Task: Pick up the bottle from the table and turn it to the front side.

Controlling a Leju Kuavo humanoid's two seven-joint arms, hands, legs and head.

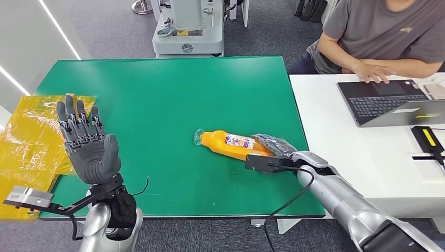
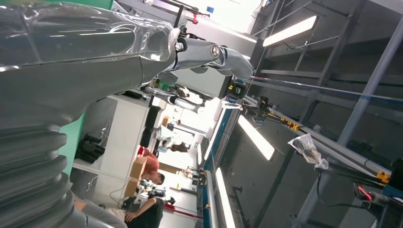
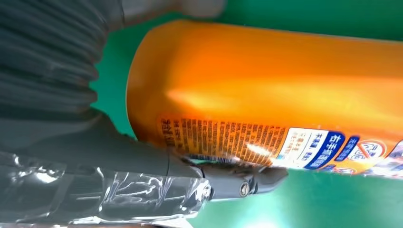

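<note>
An orange bottle (image 1: 231, 143) with a clear cap lies on its side on the green table (image 1: 157, 94), cap pointing left. My right hand (image 1: 275, 147) is wrapped around its base end. Up close, the right wrist view has the bottle (image 3: 285, 95) with its printed label against my right hand (image 3: 142, 180), a finger pressed along the label side. My left hand (image 1: 86, 144) is raised above the table's near-left corner, palm facing me, fingers straight and apart, holding nothing. The left hand (image 2: 71, 61) also appears in the left wrist view against the ceiling.
A yellow plastic bag (image 1: 26, 136) hangs over the table's left edge. A white table (image 1: 357, 157) adjoins on the right with a laptop (image 1: 388, 102) and a black-yellow device (image 1: 427, 139). A person (image 1: 378, 37) sits there typing. A white machine base (image 1: 188, 26) stands beyond the far edge.
</note>
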